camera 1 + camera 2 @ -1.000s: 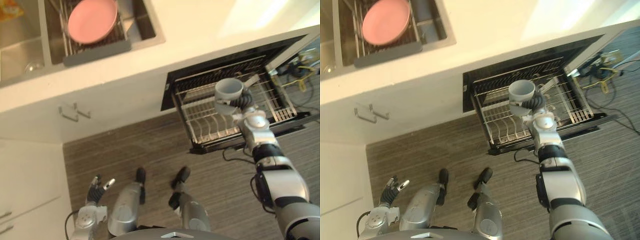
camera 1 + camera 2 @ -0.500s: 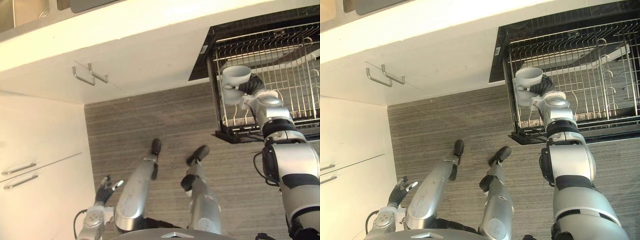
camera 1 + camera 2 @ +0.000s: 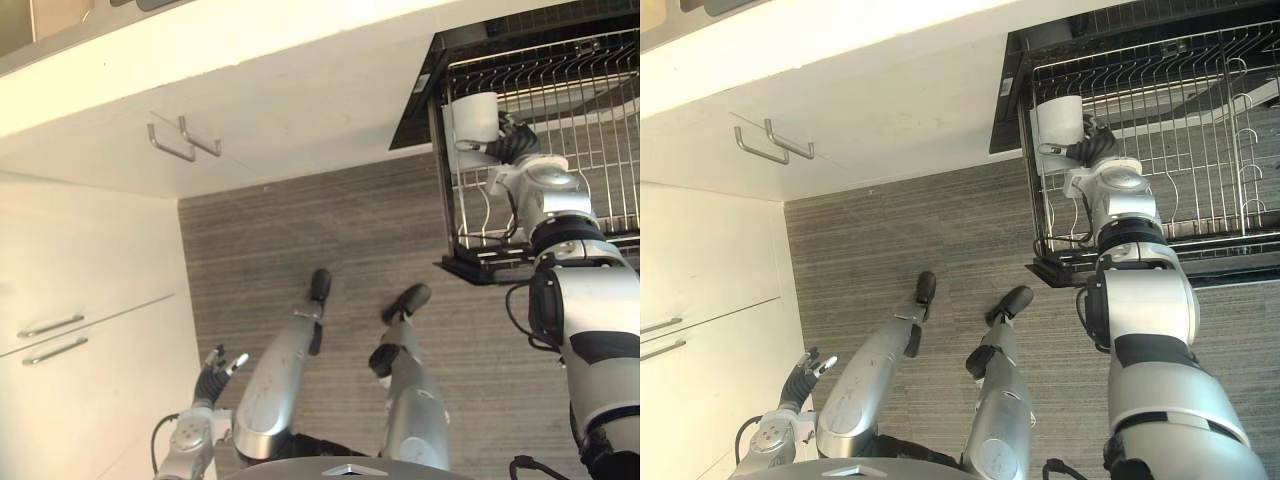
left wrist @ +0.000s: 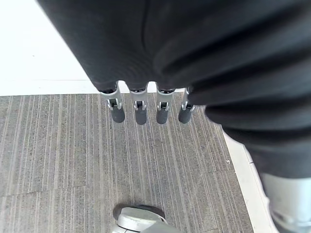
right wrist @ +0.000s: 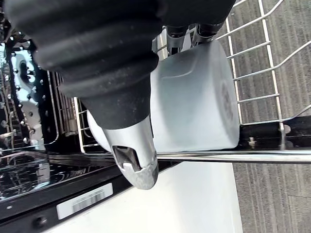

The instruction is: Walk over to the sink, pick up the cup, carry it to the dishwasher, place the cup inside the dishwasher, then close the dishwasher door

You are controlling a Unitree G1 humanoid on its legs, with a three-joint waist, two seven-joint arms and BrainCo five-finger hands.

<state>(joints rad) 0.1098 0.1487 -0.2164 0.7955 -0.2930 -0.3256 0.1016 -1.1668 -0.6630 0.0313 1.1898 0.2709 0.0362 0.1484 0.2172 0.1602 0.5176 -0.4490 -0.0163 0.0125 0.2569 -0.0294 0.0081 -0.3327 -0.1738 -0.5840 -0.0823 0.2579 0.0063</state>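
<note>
Carried cup deeper along the rack's left edge, clasped in right hand; ready for setting down. Kept left hand slack.

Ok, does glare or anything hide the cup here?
Left eye view: the countertop glares bright, but the cup in the right hand reads plainly over the rack. Right wrist view: the hand's dark cover blocks much; the cup wall is evenly lit. Left wrist view: left hand, no glare.

The right arm is rounded silver-grey shells with black bands between. Dark ribbed covers sheathe the right hand and left hand; silver fingers end in dark, perhaps rubber, tips.
</note>
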